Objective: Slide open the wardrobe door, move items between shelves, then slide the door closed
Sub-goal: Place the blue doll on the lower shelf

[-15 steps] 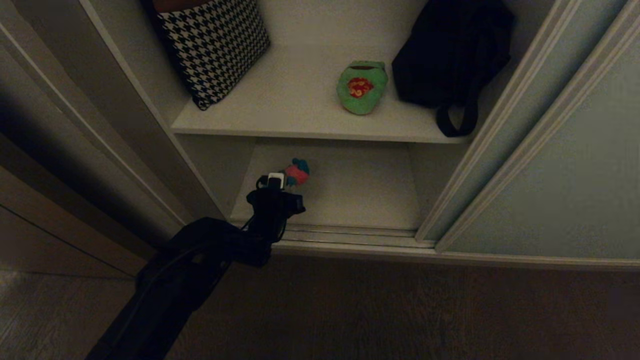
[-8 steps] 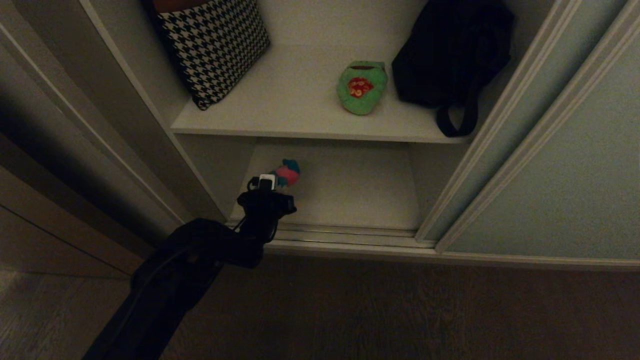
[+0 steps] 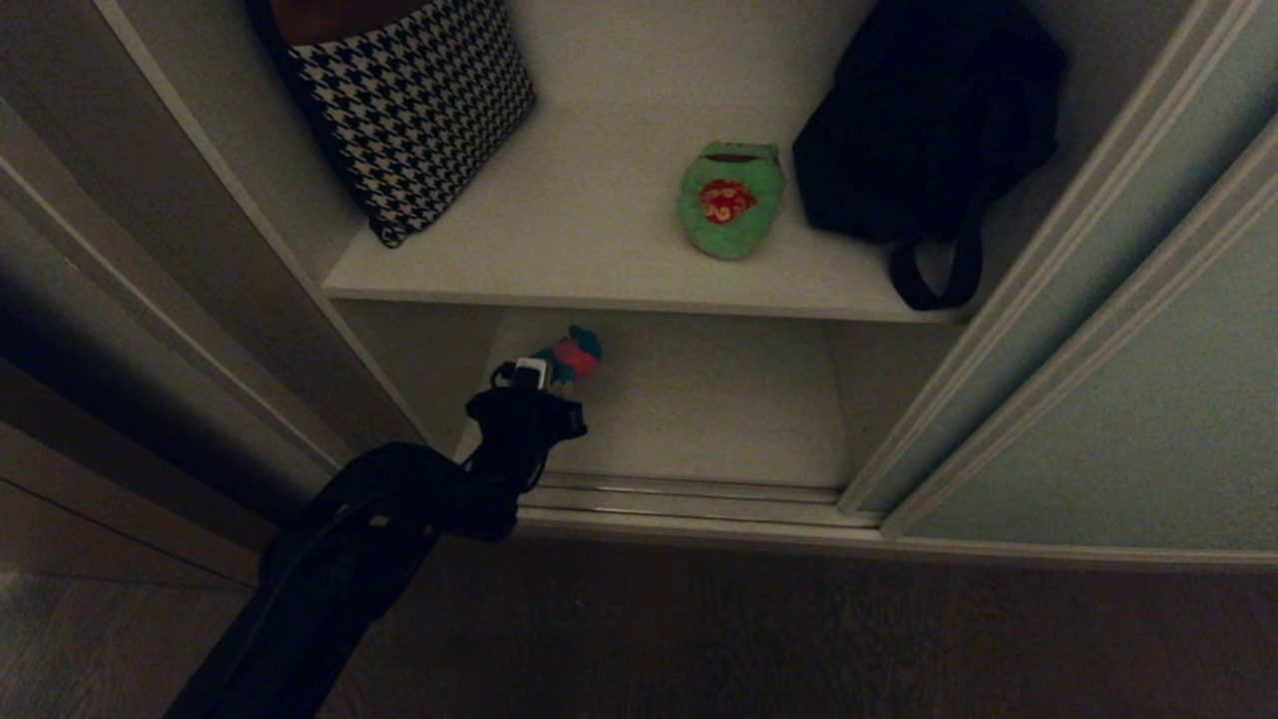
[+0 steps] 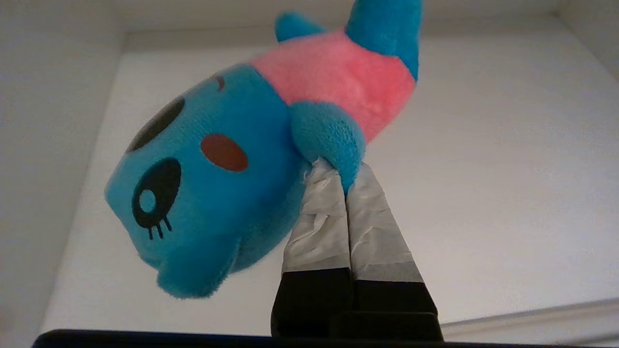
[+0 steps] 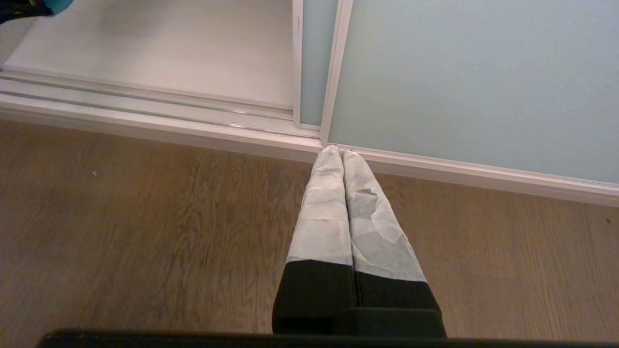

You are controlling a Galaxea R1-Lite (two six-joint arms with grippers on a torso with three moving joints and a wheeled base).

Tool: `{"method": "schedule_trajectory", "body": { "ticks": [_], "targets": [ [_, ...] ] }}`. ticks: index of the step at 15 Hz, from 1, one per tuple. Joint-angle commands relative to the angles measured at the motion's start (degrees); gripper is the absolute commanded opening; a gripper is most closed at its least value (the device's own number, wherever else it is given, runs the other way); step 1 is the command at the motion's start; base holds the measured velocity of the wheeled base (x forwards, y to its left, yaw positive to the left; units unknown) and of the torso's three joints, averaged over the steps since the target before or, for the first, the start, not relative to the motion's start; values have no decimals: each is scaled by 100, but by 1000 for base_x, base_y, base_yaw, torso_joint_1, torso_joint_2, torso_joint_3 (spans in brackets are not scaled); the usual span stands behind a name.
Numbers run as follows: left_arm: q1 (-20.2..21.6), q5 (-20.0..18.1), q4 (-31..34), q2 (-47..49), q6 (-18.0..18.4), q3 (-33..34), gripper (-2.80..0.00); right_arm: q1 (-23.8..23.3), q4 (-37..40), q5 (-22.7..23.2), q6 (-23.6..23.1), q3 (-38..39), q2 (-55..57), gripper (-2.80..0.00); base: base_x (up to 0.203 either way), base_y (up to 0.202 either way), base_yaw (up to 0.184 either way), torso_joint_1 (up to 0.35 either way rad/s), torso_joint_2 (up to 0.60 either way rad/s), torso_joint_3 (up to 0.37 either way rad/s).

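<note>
The left gripper (image 3: 544,371) is pinching the teal toy (image 4: 232,159) by one small paw, jaws nearly closed, over the near left of the lower shelf (image 3: 719,419). That grip looks thin, so lifting slowly and clearing the upper shelf (image 3: 599,250) edge matters. The green toy (image 3: 731,200) is lying above. The right gripper (image 5: 341,153), closed and empty, is hanging over the floor (image 5: 145,217) beside the door (image 5: 483,82).

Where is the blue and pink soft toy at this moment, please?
The blue and pink soft toy is pinched by one limb in the left tool, in the lower compartment's left part, just under the upper shelf where the green toy lies.
</note>
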Motion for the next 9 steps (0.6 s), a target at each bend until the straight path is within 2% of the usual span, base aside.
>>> {"method": "schedule_trajectory", "body": {
  "ticks": [1,4,7,9],
  "targets": [
    [-49,0,-89,166,151,-4,-280,0,2,5,-4,1,4,-280,0,0,0,0,0,0],
    [-39,-26,-185,473,291,-29,-280,0,2,5,-5,1,-1,-280,0,0,0,0,0,0],
    [86,-57,232,515,275,-51,-280,0,2,5,-2,1,6,-280,0,0,0,0,0,0],
    [179,-246,259,515,228,-51,-280,0,2,5,-5,1,-1,-280,0,0,0,0,0,0]
  ]
}}
